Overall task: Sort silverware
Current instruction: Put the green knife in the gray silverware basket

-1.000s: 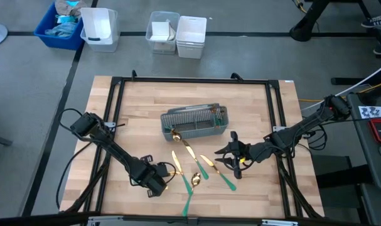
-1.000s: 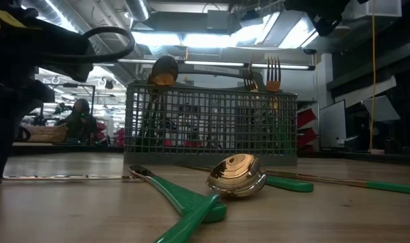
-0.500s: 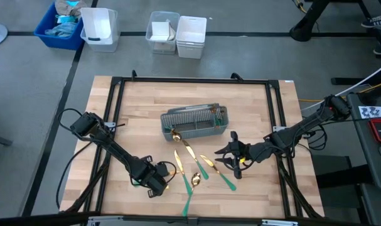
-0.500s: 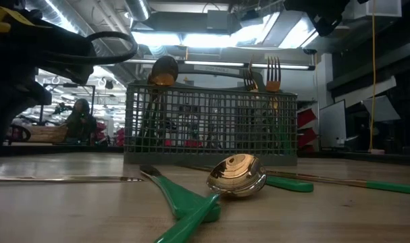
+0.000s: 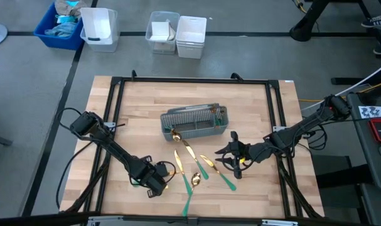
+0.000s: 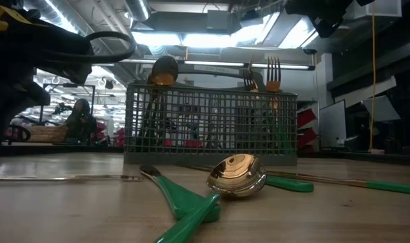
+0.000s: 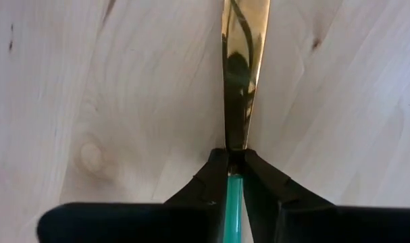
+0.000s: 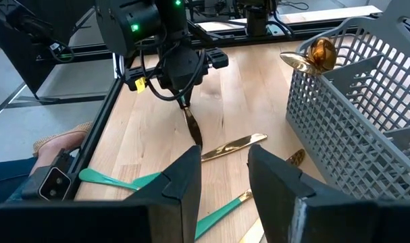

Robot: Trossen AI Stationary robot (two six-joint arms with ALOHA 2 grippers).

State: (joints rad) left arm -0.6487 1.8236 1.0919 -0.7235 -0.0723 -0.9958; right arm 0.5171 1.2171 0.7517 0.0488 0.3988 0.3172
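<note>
On the pale wooden tabletop (image 5: 253, 107), the left gripper (image 7: 234, 162) is low over the near-left part of the board, its two dark fingers (image 7: 206, 182) pinched onto a slim knife with a gold blade and teal-green handle (image 7: 243, 81), right where blade meets handle; the blade points away from the gripper toward the other pieces, with its tip close above the wood. The right gripper (image 8: 223, 177) hovers over the near-right part of the table, just beside the loose cutlery, its fingers parted and holding nothing. Between the two arms lie several loose gold-and-teal pieces: a spoon with a shiny round bowl (image 6: 237, 175) resting across green handles, and a gold knife (image 8: 233, 146) flat on the wood. Behind them stands the grey mesh caddy (image 5: 195, 122), with a gold spoon (image 6: 164, 69) and gold forks (image 6: 273, 73) standing upright in it.
</note>
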